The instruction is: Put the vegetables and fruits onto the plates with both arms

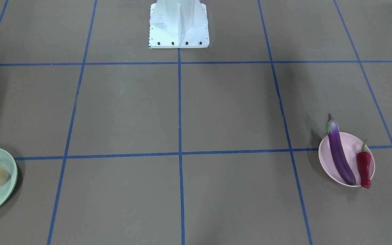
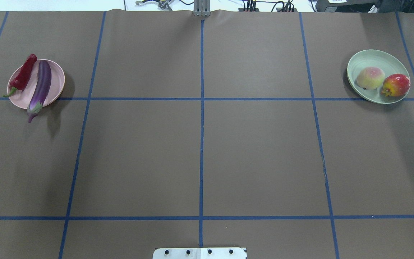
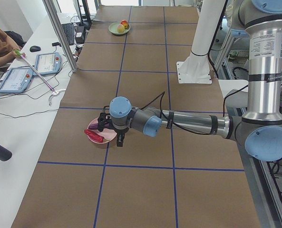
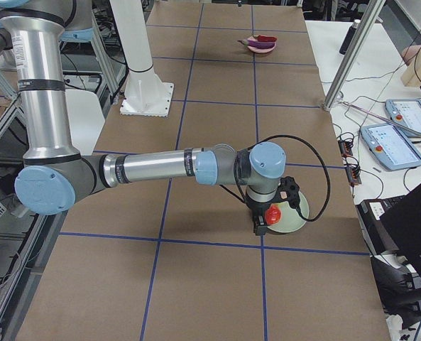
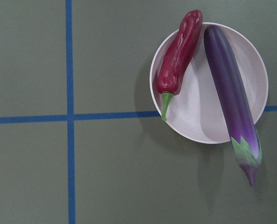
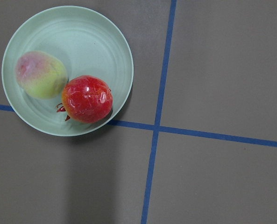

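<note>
The purple eggplant (image 2: 40, 86) and the red chili pepper (image 2: 23, 75) lie side by side on the pink plate (image 2: 56, 77), and the eggplant's cap hangs over the rim. The peach (image 2: 370, 77) and the red-orange fruit (image 2: 396, 85) sit on the mint green plate (image 2: 376, 59). My left gripper (image 3: 113, 135) hovers over the pink plate in the exterior left view. My right gripper (image 4: 261, 224) hovers over the green plate in the exterior right view. Both are open. The wrist views look straight down on the plates and show no fingers.
The white base block (image 2: 199, 253) stands at the table's near middle edge. Blue tape lines grid the brown table. A side desk with tablets (image 3: 26, 71) and an aluminium post (image 3: 60, 33) flank the table beyond the plates.
</note>
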